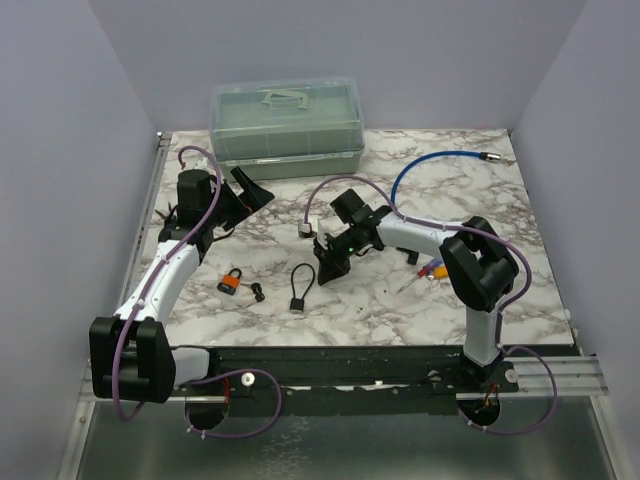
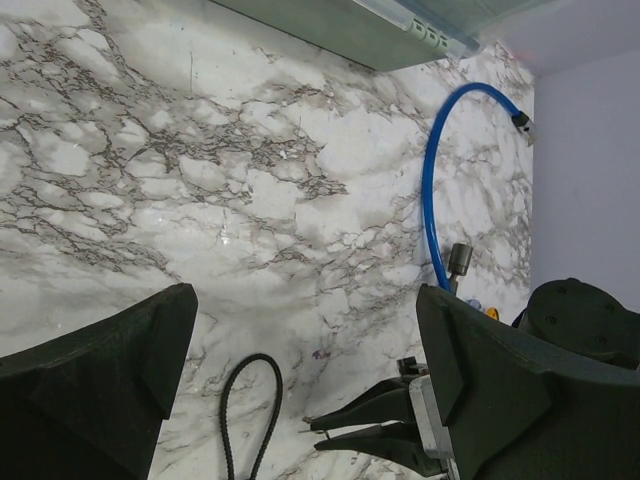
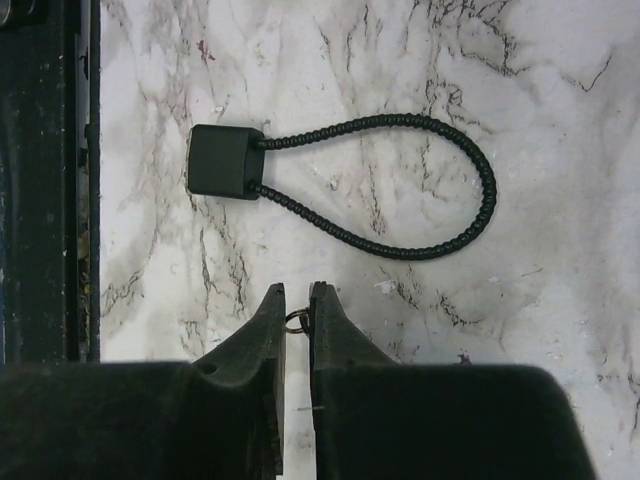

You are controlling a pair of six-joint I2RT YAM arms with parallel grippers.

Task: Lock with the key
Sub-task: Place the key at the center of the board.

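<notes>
- Top external view: the left arm [image 1: 160, 275] rises from its base at the near left corner and reaches toward the far side. The left gripper [image 1: 243, 203] is held above the marble table [image 1: 450, 300] near a green lidded box [image 1: 287, 125].
- Left wrist view: its fingers [image 2: 110, 370] stand wide apart with nothing between them.
- An orange padlock [image 1: 232, 281] lies on the table right of the left forearm, with a small dark piece [image 1: 257, 292] just beside it.
- A black cable lock [image 1: 298, 304] lies near mid-table, its loop pointing away from the arms.
- Right wrist view: the right gripper [image 3: 296, 300] hovers beside the cable lock, pointing down. Its fingers are nearly closed, pinching a small metal ring [image 3: 296, 320].
- The right arm [image 1: 480, 270] bends at the elbow and stretches leftward to mid-table.
- A blue cable [image 1: 440, 160] curves at the far right.
</notes>
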